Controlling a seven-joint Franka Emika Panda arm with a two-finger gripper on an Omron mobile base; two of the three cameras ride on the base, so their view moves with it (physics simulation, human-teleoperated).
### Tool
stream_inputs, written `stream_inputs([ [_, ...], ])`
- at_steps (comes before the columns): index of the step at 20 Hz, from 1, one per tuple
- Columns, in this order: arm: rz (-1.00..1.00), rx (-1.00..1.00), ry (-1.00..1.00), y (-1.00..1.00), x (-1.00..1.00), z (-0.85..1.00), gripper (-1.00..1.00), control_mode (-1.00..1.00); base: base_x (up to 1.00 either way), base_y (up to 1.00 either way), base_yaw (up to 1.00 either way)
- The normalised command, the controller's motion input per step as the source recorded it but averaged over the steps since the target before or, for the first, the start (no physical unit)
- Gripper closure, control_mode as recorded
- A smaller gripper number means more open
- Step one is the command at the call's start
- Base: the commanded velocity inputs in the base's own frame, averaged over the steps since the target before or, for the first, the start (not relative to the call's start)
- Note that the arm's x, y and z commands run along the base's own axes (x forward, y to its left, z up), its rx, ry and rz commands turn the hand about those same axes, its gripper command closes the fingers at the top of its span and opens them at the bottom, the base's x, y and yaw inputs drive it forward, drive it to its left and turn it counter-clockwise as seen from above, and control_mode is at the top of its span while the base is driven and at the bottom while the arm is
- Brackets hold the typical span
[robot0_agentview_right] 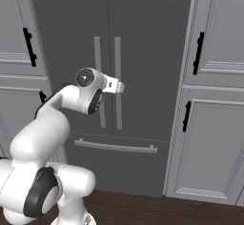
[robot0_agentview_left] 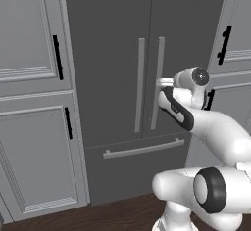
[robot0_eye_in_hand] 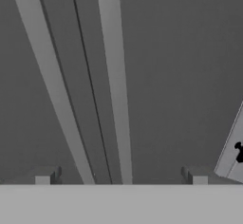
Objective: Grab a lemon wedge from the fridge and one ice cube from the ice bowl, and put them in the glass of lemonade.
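- Dark wood floor (robot0_agentview_left: 112,210) down below, light grey panelled cabinets (robot0_agentview_left: 34,103) with short black handles on both sides.
- Big dark grey fridge (robot0_agentview_left: 108,39) dead centre, both doors shut, pale bar handles (robot0_agentview_left: 140,85) side by side along the middle seam, drawer handle lower down.
- Gripper (robot0_eye_in_hand: 121,178) right up at the handles, fingers spread apart, both bars running between the tips, nothing pinched.

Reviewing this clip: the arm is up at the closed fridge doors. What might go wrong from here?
1. The fridge is shut, and the open gripper spans both door handles; closing could catch the left handle along with the right handle, or jam between them.
2. The gripper sits near the door handles and might bump them.
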Motion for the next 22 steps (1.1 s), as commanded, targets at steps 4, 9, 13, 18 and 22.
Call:
stream_inputs([
  [4, 0.00, 0.00, 0.00, -0.04, 0.44, 0.00, -1.00, -1.00, 0.00, 0.00, 0.00],
  [9, 0.00, 0.00, 0.00, 0.00, 0.53, 0.00, -1.00, -1.00, 0.00, 0.00, 0.00],
  [13, 0.00, 0.00, 0.00, 0.00, 0.61, 0.00, -1.00, -1.00, 0.00, 0.00, 0.00],
  [18, 0.02, 0.00, 0.00, -0.15, 0.67, 0.00, -1.00, -1.00, 0.00, 0.00, 0.00],
  [22, 0.04, 0.00, 0.00, -0.27, 0.67, 0.00, -1.00, -1.00, 0.00, 0.00, 0.00],
])
